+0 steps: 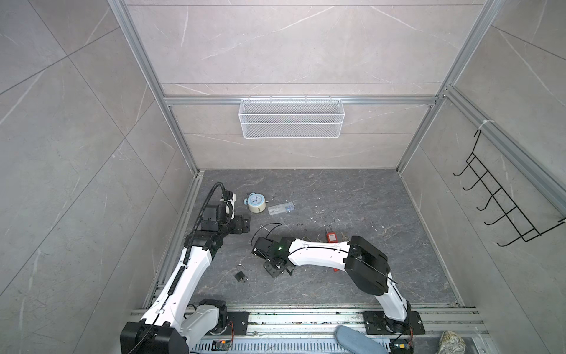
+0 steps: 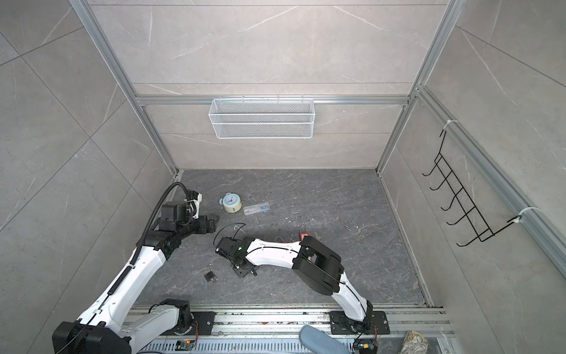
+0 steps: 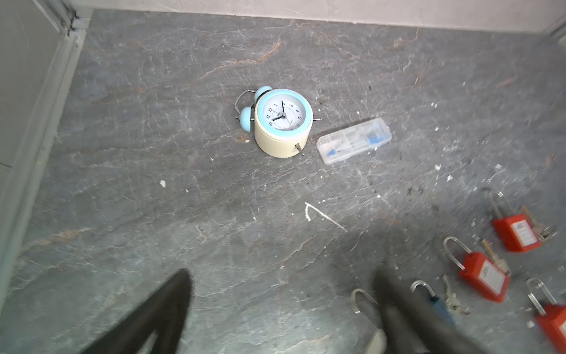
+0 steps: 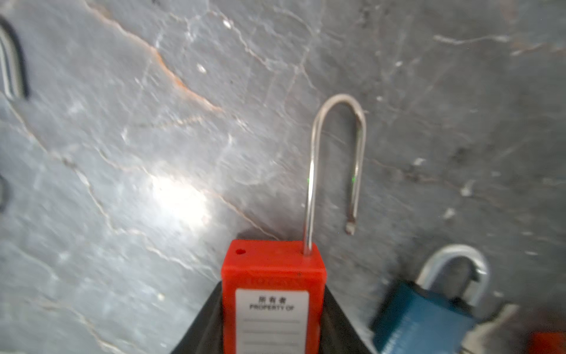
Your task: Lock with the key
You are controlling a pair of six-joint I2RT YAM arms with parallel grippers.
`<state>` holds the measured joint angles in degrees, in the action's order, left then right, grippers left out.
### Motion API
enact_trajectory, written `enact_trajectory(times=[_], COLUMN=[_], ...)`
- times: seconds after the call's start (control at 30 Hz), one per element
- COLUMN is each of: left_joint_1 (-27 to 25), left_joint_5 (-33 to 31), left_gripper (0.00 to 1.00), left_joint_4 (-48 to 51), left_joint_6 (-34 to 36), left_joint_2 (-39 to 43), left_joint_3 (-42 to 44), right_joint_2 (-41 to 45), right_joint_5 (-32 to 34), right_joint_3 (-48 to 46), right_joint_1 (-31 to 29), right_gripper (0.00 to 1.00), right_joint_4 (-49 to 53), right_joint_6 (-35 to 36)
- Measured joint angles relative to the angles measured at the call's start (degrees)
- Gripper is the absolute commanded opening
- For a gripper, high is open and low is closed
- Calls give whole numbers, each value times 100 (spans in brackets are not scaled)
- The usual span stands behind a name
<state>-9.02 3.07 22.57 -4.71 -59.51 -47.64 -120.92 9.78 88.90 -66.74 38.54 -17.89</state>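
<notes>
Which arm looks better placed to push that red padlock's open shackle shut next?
Probably the left: the left tool is open and empty, while the right tool grips the red padlock by its body, shackle open.

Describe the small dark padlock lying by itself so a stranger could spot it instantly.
Start at the aluminium rail along the front of the grey marbled tabletop; just beyond it, beside the white left arm, lies the small dark padlock. Unlike the red-bodied padlocks farther right, it is blackish, short-shackled and lies alone.
</notes>
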Motion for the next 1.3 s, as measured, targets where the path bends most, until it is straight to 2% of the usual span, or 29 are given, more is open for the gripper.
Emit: enact_trajectory(times=[0.2, 0.23, 0.3, 0.37, 0.6, 0.73, 0.97, 1.13, 1.3], left_joint_1=[0, 0, 2, 0, -24, -256, -979, -1261, -1294], left_joint_5=[315, 402, 734, 1117, 3101, 3884, 4229, 4212, 4245], left_gripper=[98, 92, 72, 61, 60, 61, 59, 37, 17], left_joint_4=[-153, -199, -258, -278, -304, -304, -131, 22, 31], left_joint_6=[262, 306, 483, 693, 1624, 2299, 3226, 3617, 3762], left_joint_2=[223, 273, 389, 487, 623, 599, 79, -271, -291], left_joint_3=[31, 31, 31, 31, 81, 247, 216, 0, -98], right_joint_2=[1255, 1493, 1996, 2450, 3460, 3692, 3969, 3985, 3985], right_joint_5=[37, 15, -129, -343, -1207, -1668, -2184, -2269, -2238], right_joint_3=[-774, -881, -1152, -1467, -2295, -2350, -2356, -2356, -2358], right_joint_1=[315, 415, 671, 944, 1526, 1646, 1705, 1707, 1707], right_gripper=[27, 27, 27, 26, 25, 24, 24, 23, 23], right_joint_4=[-501, -608, -861, -1080, -1364, -1362, -1355, -1333, -1333], right_joint_6=[1213, 1416, 1862, 2332, 4070, 4760, 5519, 5781, 5958])
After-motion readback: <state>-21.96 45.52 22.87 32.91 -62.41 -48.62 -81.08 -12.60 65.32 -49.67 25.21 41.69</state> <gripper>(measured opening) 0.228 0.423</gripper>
